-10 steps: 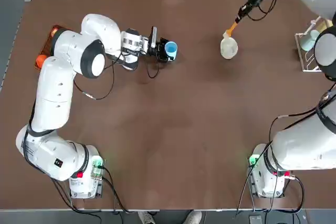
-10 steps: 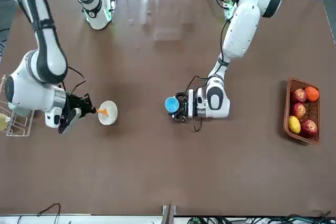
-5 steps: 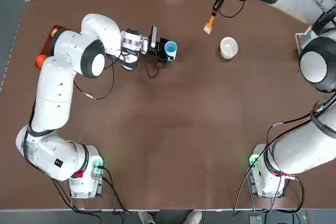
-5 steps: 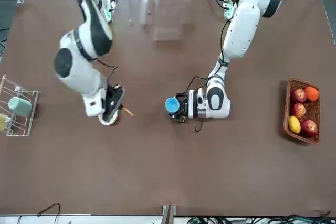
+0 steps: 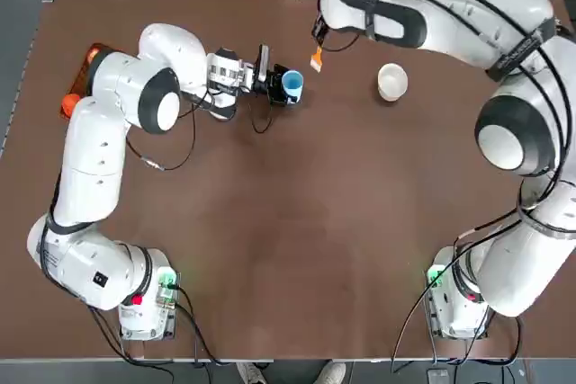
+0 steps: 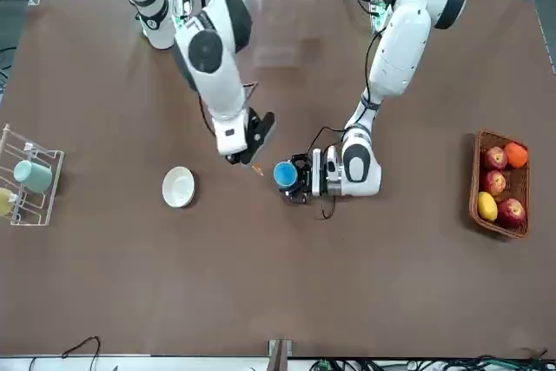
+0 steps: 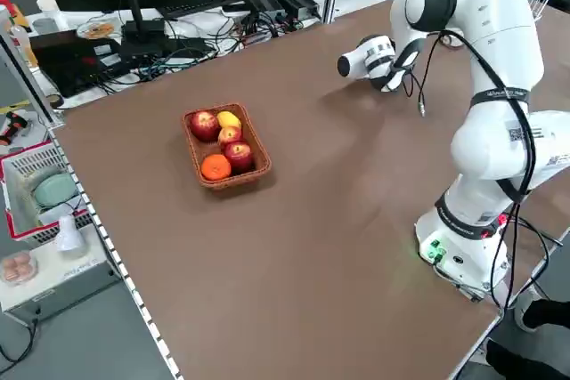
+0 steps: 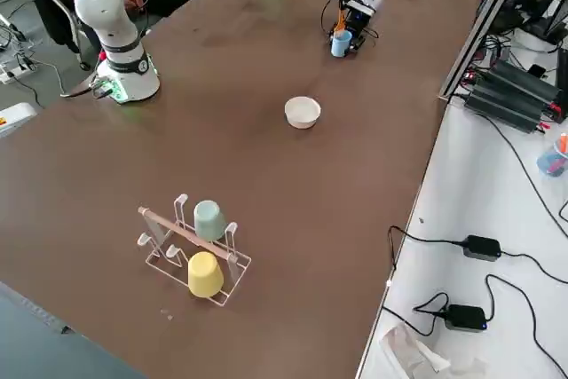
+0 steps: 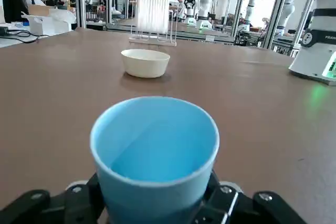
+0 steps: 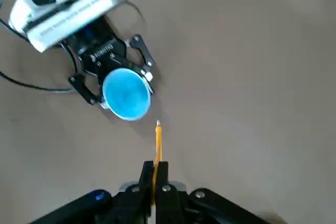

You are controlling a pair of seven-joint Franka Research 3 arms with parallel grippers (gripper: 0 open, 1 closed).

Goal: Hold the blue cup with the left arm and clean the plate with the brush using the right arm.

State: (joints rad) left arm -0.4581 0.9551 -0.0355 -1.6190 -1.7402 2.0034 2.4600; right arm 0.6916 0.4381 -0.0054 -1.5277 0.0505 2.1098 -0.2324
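Observation:
My left gripper [image 5: 281,85] is shut on the light-blue cup [image 5: 292,84], which stands upright on the table's far middle; the cup [image 9: 155,150] fills the left wrist view. My right gripper [image 5: 317,40] is shut on the orange-handled brush [image 5: 317,58] and hangs above the table just beside the cup, bristles pointing down. In the right wrist view the brush [image 10: 157,142] points at the table next to the cup [image 10: 126,94]. The cream plate [image 5: 391,81] sits bare to the right of the brush, with nothing touching it.
A wicker fruit basket [image 6: 499,182] sits at the table's left end, partly hidden by the left arm in the top view. A wire rack [image 8: 197,250] with a pale blue-green cup and a yellow cup stands at the right end.
The right arm swung the brush off the plate and leftward, stopping close to the cup. The plate now lies uncovered. The left arm and cup have not moved.

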